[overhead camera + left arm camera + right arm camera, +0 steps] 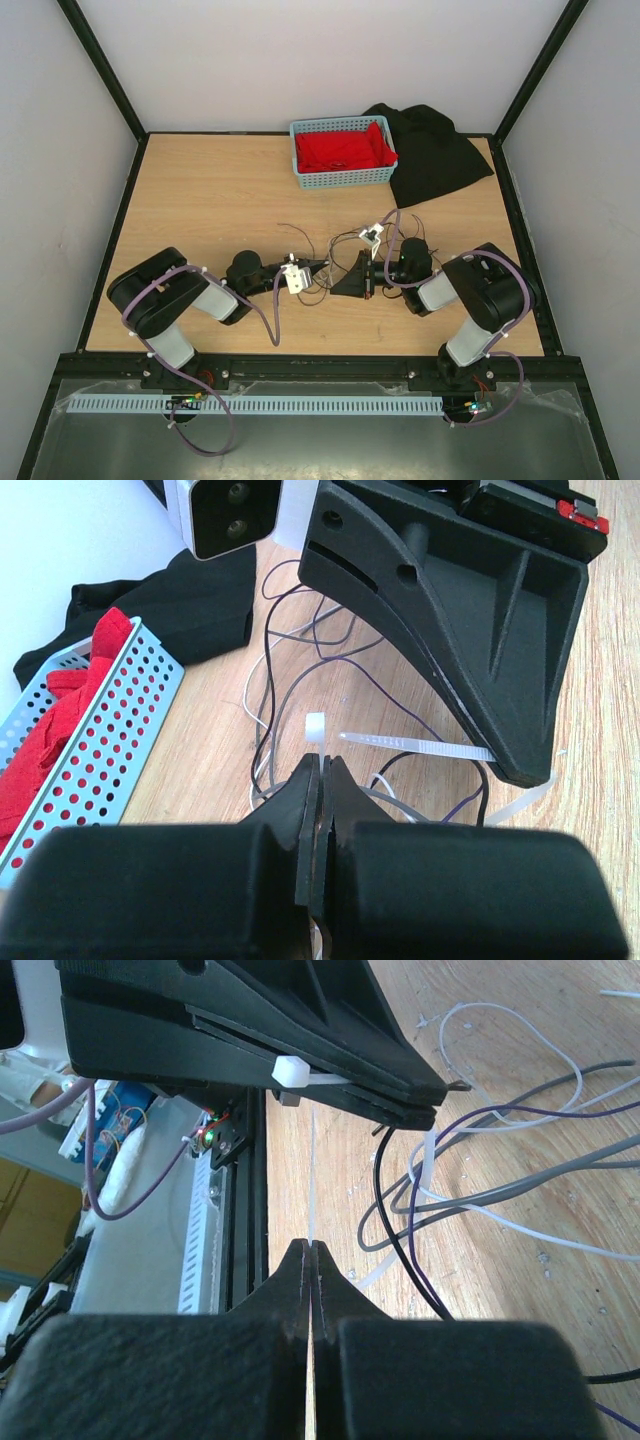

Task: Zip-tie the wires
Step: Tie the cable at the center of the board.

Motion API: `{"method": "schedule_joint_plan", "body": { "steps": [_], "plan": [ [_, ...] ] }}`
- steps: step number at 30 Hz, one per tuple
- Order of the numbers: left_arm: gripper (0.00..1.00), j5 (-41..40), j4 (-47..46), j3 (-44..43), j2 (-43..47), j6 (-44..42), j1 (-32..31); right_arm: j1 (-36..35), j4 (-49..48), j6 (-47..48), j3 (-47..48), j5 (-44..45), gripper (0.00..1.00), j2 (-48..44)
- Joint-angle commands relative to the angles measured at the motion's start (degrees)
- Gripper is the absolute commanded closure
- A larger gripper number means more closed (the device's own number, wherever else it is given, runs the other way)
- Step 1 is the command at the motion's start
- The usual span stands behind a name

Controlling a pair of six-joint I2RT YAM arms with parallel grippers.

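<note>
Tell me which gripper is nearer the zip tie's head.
Left. The zip-tie head pokes out just past the left gripper, whose jaws are shut on it. The right gripper pinches the strap farther along, a gap away from the head.

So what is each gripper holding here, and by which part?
Both pinch one translucent white plastic zip tie: the left gripper just below its square head, the right gripper on the thin strap, short of the pointed tail.
</note>
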State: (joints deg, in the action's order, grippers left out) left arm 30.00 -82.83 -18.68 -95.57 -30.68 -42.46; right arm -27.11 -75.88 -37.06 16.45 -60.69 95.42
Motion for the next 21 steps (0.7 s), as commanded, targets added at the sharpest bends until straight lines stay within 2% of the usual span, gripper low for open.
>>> {"method": "schedule_joint_plan", "body": {
  "steps": [1,11,21],
  "plan": [
    [1.00,0.82,-2.06,-0.15,0.41,-0.79,-0.25,0.11,1.93,1.78,1.13,-1.14,1.00,-1.46],
    [1.00,0.06,-2.01,-0.14,0.12,-1.44,-0.86,0.13,3.74,2.68,1.56,-0.92,1.00,-2.30],
    [1.00,-0.20,-2.05,-0.32,-0.30,-1.41,-1.05,0.13,9.52,5.91,2.61,-0.57,1.00,-4.45]
  ]
}}
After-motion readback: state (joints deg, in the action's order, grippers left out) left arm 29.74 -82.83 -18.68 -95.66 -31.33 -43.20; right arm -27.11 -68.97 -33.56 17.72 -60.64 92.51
